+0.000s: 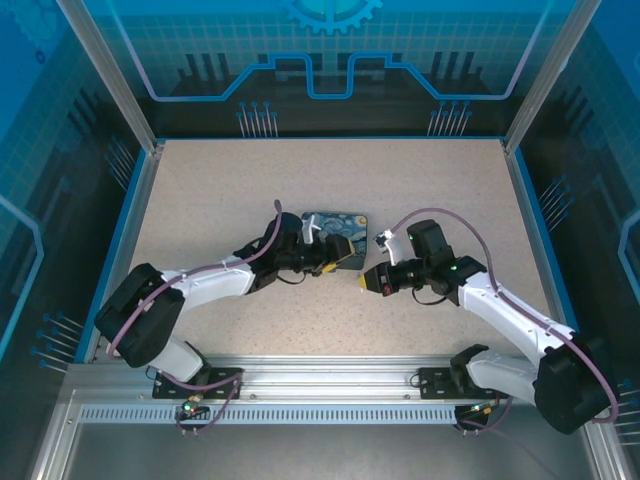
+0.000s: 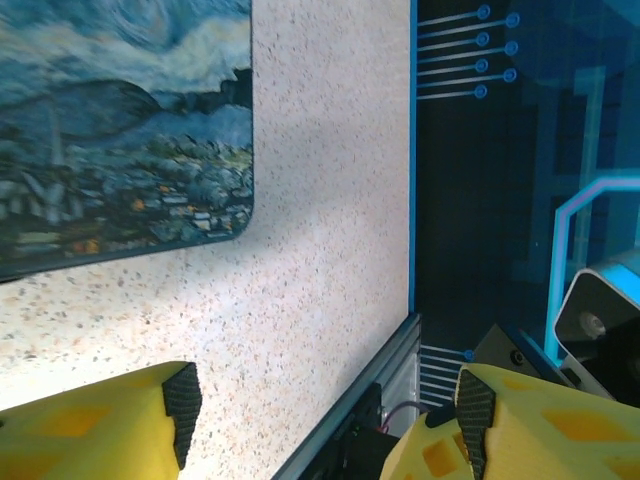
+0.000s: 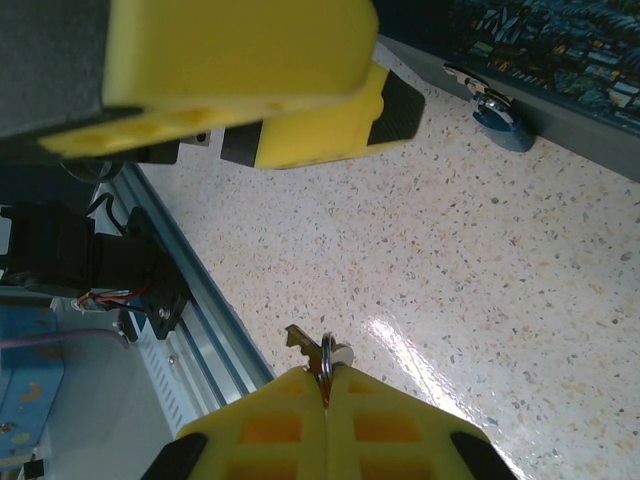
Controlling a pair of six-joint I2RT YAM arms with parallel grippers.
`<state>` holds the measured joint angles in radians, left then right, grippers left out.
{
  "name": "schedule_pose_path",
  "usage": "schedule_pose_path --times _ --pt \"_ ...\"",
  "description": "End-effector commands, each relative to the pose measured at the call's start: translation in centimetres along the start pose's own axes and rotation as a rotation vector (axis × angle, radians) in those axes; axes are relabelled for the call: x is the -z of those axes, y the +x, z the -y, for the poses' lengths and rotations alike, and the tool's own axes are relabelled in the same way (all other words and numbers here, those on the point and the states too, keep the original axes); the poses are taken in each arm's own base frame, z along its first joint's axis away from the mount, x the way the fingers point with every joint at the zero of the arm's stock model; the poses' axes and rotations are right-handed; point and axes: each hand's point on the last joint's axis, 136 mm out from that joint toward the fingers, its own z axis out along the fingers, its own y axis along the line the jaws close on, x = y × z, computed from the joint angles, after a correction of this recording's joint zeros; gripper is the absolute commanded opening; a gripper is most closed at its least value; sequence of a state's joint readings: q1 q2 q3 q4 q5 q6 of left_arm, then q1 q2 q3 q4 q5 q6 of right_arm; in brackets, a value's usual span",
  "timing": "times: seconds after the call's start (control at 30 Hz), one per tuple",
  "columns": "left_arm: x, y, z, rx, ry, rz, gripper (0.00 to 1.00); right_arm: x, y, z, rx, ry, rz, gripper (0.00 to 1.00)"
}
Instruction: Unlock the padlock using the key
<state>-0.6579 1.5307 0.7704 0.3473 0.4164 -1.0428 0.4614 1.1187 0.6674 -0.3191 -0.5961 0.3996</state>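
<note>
A small blue padlock with a silvery shackle lies on the table against the dark side of a chunky block printed with a swirling night sky. That block is much bigger than the lock. My right gripper is shut on the key, whose toothed tip and ring stick out past the fingertips. In the top view the right gripper hovers just right of the left gripper, near the block's front edge. My left gripper stands open with nothing between its fingers.
An aluminium rail runs along the near edge of the speckled table, well in front of both grippers. Blue-rimmed enclosure walls stand at the left, right and back. Bare tabletop stretches behind the block.
</note>
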Motion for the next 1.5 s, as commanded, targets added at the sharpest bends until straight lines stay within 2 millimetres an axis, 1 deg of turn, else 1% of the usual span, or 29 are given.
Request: schedule_pose_path --times 0.0,0.13,0.27,0.5,0.6,0.9,1.2,1.37,1.43,1.47 --pt "-0.7 0.5 2.6 -0.046 0.078 -0.034 0.67 0.0 -0.5 -0.2 -0.005 -0.024 0.009 0.0" --pt "-1.3 1.3 2.9 -0.052 0.093 -0.06 0.6 -0.1 -0.4 0.3 -0.011 -0.005 0.011 0.0" --pt "-1.6 2.2 2.8 -0.051 0.108 -0.077 0.55 -0.1 -0.5 0.6 -0.017 0.003 0.016 0.0" --pt "-2.1 3.2 2.9 -0.052 0.112 -0.101 0.51 -0.2 -0.7 1.1 -0.027 0.02 0.023 0.0" --pt "-2.5 3.7 2.7 -0.048 0.103 -0.114 0.5 -0.1 -0.8 1.3 -0.032 0.027 0.03 0.0" --pt "-3.2 4.2 1.8 -0.032 0.088 -0.126 0.37 -0.1 -0.7 1.8 -0.042 0.037 0.033 0.0" --pt "-3.4 3.9 1.9 -0.031 0.082 -0.117 0.16 -0.1 -0.5 2.1 -0.049 0.045 0.029 0.0" --pt "-3.5 3.7 1.9 -0.033 0.076 -0.111 0.0 0.0 -0.4 2.1 -0.051 0.048 0.032 0.0" --pt "-3.5 3.7 2.0 -0.033 0.076 -0.109 0.0 0.1 -0.5 2.2 -0.057 0.055 0.04 0.0" --pt "-3.5 3.6 1.9 -0.033 0.073 -0.106 0.0 0.2 -0.6 2.3 -0.062 0.059 0.046 0.07"
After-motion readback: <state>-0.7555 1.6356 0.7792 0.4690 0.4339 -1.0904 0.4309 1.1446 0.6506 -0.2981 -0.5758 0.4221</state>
